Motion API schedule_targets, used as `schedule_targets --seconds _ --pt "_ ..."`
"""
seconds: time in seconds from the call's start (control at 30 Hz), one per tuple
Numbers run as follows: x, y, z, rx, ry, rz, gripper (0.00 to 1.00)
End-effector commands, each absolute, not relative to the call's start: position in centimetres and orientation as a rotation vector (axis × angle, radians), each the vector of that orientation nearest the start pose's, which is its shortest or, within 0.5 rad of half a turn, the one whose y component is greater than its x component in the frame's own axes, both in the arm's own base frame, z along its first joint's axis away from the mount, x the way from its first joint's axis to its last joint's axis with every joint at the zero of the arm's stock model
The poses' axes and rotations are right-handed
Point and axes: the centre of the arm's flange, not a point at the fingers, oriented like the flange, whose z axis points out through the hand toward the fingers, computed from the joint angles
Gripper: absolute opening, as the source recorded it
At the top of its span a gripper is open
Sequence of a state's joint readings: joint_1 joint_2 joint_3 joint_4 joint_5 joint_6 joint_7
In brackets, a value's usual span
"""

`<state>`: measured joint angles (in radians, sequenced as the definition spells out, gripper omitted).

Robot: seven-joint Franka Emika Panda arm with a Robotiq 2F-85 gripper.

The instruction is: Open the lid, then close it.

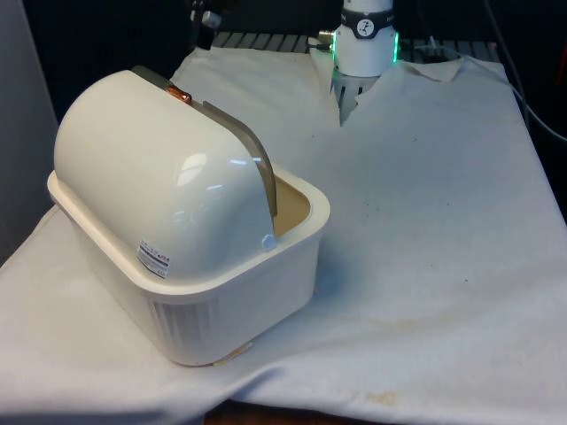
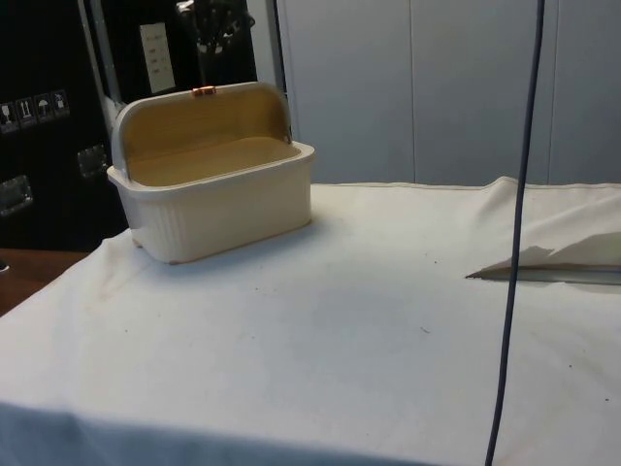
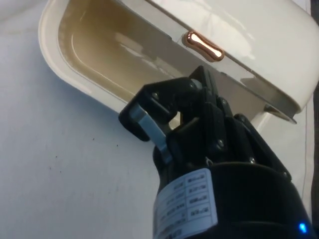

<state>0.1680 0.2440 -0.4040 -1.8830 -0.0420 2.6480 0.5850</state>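
Lid [image 1: 168, 168] stood rolled back, open, on the cream bread box [image 1: 239, 292] near the counter [image 1: 425, 266] corner. My gripper [image 3: 169, 117] hovered above its copper handle [image 3: 204, 46], seemingly nearly closed, holding nothing.

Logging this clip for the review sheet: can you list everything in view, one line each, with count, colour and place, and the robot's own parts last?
Bread box: one, cream white with ribbed walls, on the cloth at the front view's left, its back turned to that camera.
Lid: one, cream white domed roll-top with a tan inside, rolled back and open; the side view shows the bare interior.
Handle: one, copper-coloured, on the lid's edge.
Sticker: one, white with mostly dark print, low on the lid's back.
Table cloth: one, white, wrinkled, with a few small specks.
Gripper: one, black, above the handle and not touching it.
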Motion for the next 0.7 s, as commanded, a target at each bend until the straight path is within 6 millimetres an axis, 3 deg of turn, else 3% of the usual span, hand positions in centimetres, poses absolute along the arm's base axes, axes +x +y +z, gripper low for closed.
schedule_targets --seconds 0.0,0.4,0.67 --pt "64.0 -13.1 45.0 -2.831 1.107 -0.835 0.0" --pt "64.2 -13.2 45.7 -2.89 1.089 -0.772 0.0" --pt "65.6 -13.7 45.5 -2.92 1.059 -0.708 0.0"
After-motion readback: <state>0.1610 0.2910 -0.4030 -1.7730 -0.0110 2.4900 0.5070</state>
